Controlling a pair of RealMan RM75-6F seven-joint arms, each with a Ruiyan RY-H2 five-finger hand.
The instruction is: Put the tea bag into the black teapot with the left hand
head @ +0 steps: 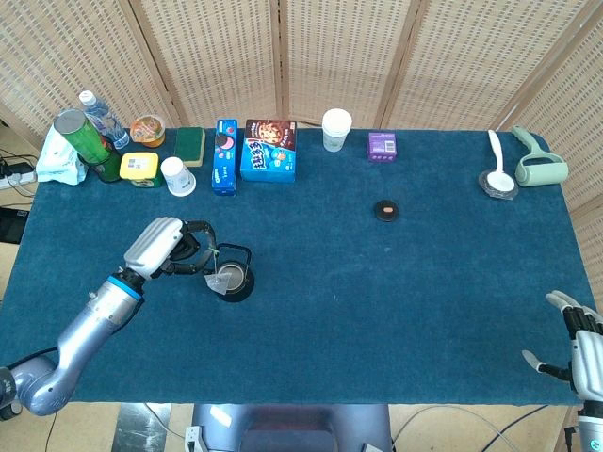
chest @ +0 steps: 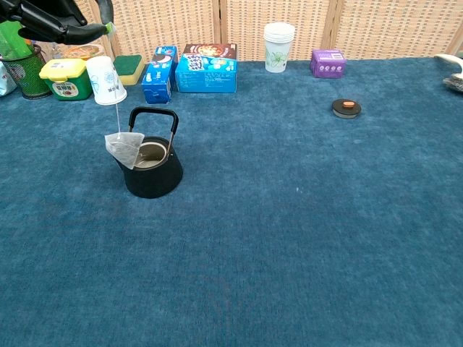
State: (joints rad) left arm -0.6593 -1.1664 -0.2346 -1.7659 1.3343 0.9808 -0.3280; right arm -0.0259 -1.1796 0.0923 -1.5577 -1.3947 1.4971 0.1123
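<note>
The black teapot [head: 233, 280] [chest: 151, 169] stands lidless on the blue cloth at the left, handle upright. My left hand [head: 172, 252] [chest: 59, 19] hovers to its left and above, pinching the tag of the tea bag's string. From the string the tea bag [chest: 125, 148] [head: 222, 280] hangs at the pot's left rim, partly over the opening. Whether it touches the rim I cannot tell. My right hand [head: 582, 350] hovers at the table's near right corner, fingers apart and holding nothing.
The teapot's lid [head: 386, 210] [chest: 346, 108] lies mid-table. Along the back stand a white cup [chest: 105, 79], blue boxes [chest: 207, 67], a paper cup stack [chest: 278, 36], a purple box [chest: 327, 63], a yellow tub [chest: 66, 79], a green sponge [chest: 129, 69]. A scrubbing brush lies far right.
</note>
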